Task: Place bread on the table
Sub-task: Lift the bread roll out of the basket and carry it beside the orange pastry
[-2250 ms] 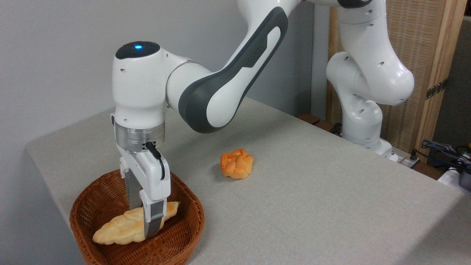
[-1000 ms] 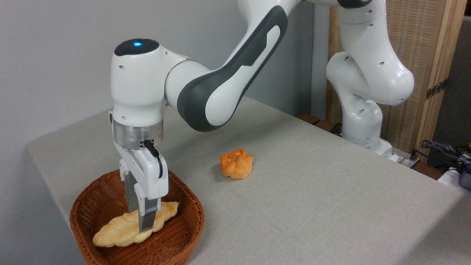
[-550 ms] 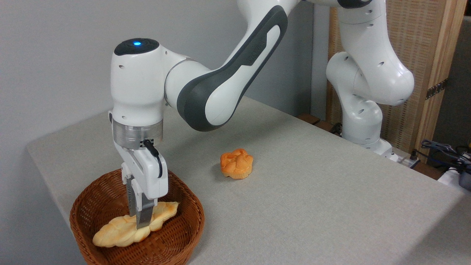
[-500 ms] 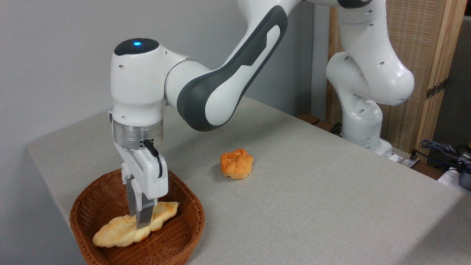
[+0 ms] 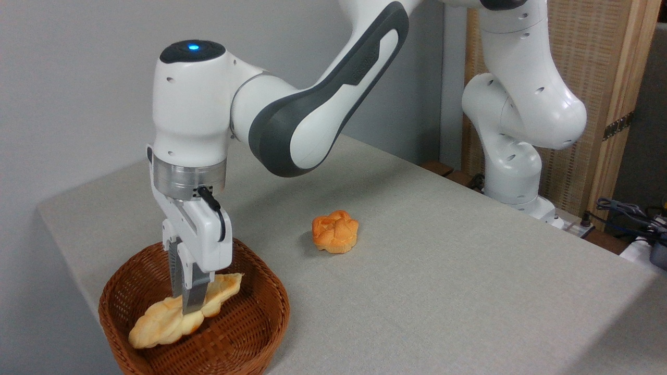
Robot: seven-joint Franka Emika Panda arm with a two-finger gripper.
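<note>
The bread [image 5: 156, 325], a long braided loaf in pale yellow and golden orange, hangs tilted inside the brown wicker basket [image 5: 250, 333] at the front left of the table [image 5: 443, 271]. My gripper [image 5: 186, 304] points straight down and is shut on the loaf's middle, pinching it thin. The loaf's right end is raised; whether its left end touches the basket floor I cannot tell. The grey fingers [image 5: 194, 297] hide part of the loaf's middle.
A small round orange flower-shaped bun [image 5: 335, 231] lies on the table right of the basket. The arm's base [image 5: 513, 172] stands at the far right edge, with cables [image 5: 633, 219] beyond it. A grey wall runs behind the table.
The gripper has closed on the loaf and risen a little. The loaf has lifted with it, its right end now higher than before.
</note>
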